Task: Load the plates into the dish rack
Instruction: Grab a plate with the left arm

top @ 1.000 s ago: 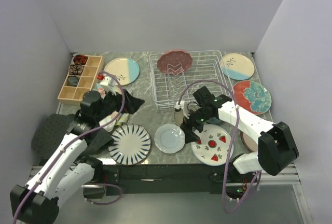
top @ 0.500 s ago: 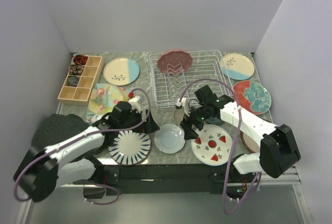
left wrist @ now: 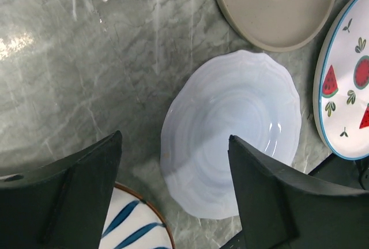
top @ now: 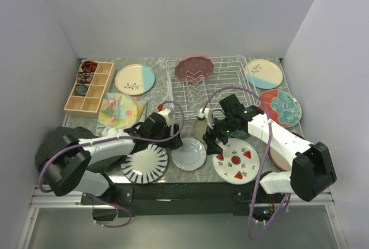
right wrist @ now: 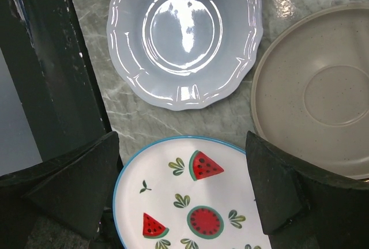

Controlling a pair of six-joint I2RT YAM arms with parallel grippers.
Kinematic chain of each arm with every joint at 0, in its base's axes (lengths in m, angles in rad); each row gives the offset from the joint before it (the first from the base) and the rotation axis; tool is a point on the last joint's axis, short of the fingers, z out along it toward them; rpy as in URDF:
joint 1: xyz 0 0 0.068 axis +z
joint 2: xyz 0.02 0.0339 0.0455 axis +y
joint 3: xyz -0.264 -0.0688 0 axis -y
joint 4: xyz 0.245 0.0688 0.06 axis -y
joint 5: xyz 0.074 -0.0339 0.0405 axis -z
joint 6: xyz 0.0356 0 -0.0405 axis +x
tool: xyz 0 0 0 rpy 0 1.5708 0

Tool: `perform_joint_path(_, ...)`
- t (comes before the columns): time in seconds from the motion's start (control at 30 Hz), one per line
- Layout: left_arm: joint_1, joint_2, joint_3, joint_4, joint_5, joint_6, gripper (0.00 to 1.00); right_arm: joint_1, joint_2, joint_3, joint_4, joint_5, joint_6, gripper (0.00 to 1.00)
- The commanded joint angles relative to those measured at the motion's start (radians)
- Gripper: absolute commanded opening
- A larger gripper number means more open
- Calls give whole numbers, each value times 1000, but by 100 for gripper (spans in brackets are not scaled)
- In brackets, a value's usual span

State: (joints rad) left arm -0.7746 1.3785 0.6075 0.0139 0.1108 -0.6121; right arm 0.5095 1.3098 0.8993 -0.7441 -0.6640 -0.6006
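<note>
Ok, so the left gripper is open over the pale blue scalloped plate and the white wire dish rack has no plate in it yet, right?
Not quite. The white wire dish rack already holds one: a pink dotted round plate stands at its far end, clear in the top external view. The left gripper is open over the pale blue scalloped plate.

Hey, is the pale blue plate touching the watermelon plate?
Apart. The right wrist view shows a strip of bare marble table between the pale blue plate and the watermelon plate.
</note>
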Motion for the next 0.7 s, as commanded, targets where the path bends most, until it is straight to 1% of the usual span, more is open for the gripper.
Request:
perform_joint_path(0.0,-14,30,60,15,-25,28,77,-8,-29,43,-14,-20,-14,96)
perform_joint_path(0.07,-14,57,67,14,-10,34,72,-8,-29,41,-14,-20,-16,96)
perform_joint_path(0.1,-15,68,74,14,0,35,68,-9,-29,41,-14,-20,-15,96)
perform_joint_path(0.27,-14,105,77,0,58,46,57,-8,-27,41,-15,-23,-15,96)
perform_joint_path(0.3,-15,105,72,-2,66,48,51,-8,-24,43,-15,-22,-16,96)
perform_joint_path(0.37,-15,109,71,-9,93,51,46,-8,-21,44,-17,-25,-16,96)
perform_joint_path(0.4,-14,113,67,-11,102,51,39,-9,-20,44,-18,-26,-18,96)
perform_joint_path(0.47,-15,122,64,-11,124,51,34,-9,-18,44,-18,-25,-18,96)
perform_joint_path(0.57,-15,134,55,-11,139,49,20,-8,-18,44,-18,-25,-18,96)
perform_joint_path(0.6,-15,136,54,-11,132,52,10,-8,-20,44,-18,-25,-18,96)
perform_joint_path(0.67,-14,117,52,-38,124,55,2,-9,-20,43,-17,-23,-18,96)
